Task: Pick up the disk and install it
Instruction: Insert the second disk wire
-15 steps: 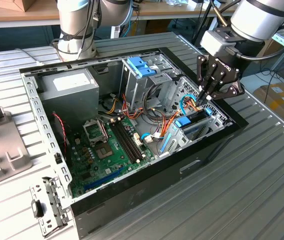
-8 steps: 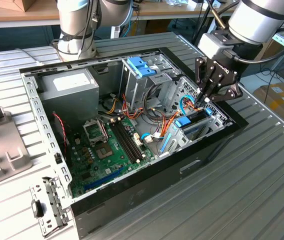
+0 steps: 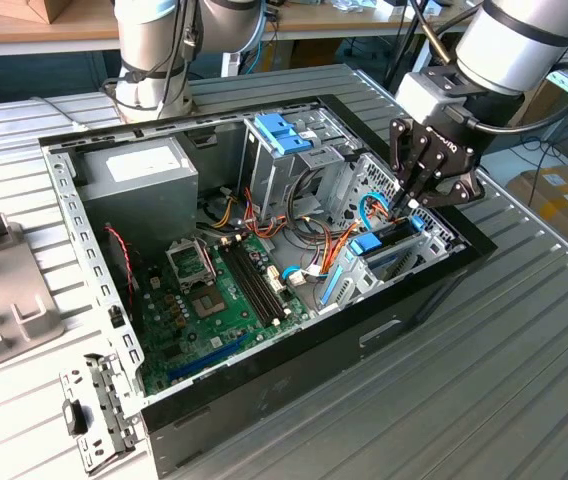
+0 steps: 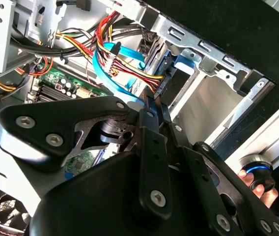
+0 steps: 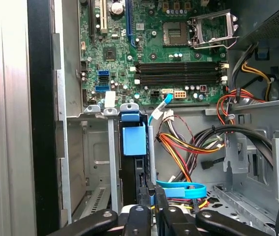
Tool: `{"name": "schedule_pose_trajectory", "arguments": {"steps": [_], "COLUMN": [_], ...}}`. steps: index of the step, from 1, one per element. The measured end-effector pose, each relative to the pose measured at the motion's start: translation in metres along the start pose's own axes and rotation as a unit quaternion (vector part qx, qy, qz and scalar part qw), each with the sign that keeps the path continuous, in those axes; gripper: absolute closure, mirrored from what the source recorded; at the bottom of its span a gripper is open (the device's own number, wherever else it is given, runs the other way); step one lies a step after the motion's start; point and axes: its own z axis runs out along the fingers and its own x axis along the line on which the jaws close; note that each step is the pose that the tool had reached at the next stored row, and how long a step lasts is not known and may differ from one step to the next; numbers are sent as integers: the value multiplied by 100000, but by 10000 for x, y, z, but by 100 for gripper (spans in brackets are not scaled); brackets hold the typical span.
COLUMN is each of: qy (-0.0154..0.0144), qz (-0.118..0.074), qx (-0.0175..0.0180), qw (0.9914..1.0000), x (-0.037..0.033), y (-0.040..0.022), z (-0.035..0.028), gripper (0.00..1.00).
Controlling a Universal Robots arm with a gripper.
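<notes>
Black metal tool (image 3: 411, 203) hangs over the open computer case (image 3: 294, 350), fingers pinched nearly together on the disk (image 5: 133, 140). Its light-blue plastic rail stands upright in the grey drive bay (image 5: 93, 162) by the ribbed worktop (image 3: 524, 350)

The black gripper (image 4: 152, 105) is filling the foreground, its fingers (image 4: 149, 115) lying pressed together and reaching toward a bundle of red, yellow and black wires (image 4: 117, 37). A flat light-blue cable (image 4: 107, 73) is curving just past the tips. Behind it, a green circuit board (image 4: 63, 86) is showing (partly hidden), beside a silver metal bay (image 4: 203, 98).
</notes>
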Motion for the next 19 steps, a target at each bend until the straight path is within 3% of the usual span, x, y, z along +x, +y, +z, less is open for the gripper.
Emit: {"name": "schedule_pose_trajectory", "arguments": {"steps": [10, 19], "qy": [-14, -31], "qz": [-3, -6], "qx": [-4, -7], "qw": [100000, 100000], "x": [72, 73], "y": [-28, -24], "z": [2, 23], "gripper": [84, 84]}}
